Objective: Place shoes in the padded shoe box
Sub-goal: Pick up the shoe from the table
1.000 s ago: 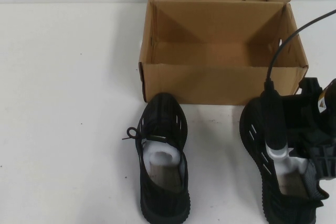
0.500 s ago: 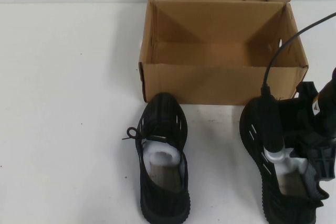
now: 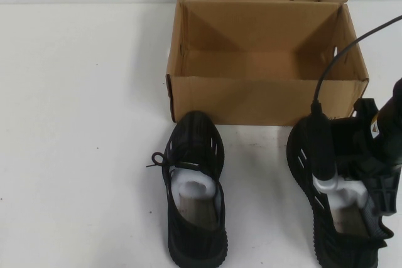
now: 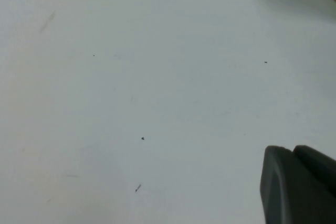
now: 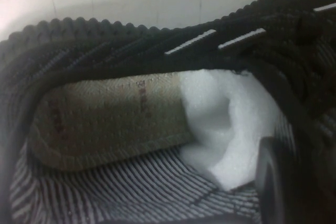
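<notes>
We see the right tool (image 3: pixel 352 174) lower right over the right shoe (image 3: pixel 336 218), grip unclear | left tool (image 4: pixel 299 187) above bare worktop (image 4: pixel 131 77), grip unclear | left shoe (image 3: pixel 195 199) lower centre | box (image 3: pixel 264 101) upper centre.

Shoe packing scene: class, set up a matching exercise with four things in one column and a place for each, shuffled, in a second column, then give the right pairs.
Things
1. padded shoe box
2. left shoe
3. right shoe
4. right gripper

Places
A. on the table in front of the box's left end, nothing near it
B. low over the opening of a shoe
C. at the back of the table, open, nothing inside
D. under the right arm, in front of the box's right end

Pairs: 1-C, 2-A, 3-D, 4-B

The left gripper is over bare table.
</notes>
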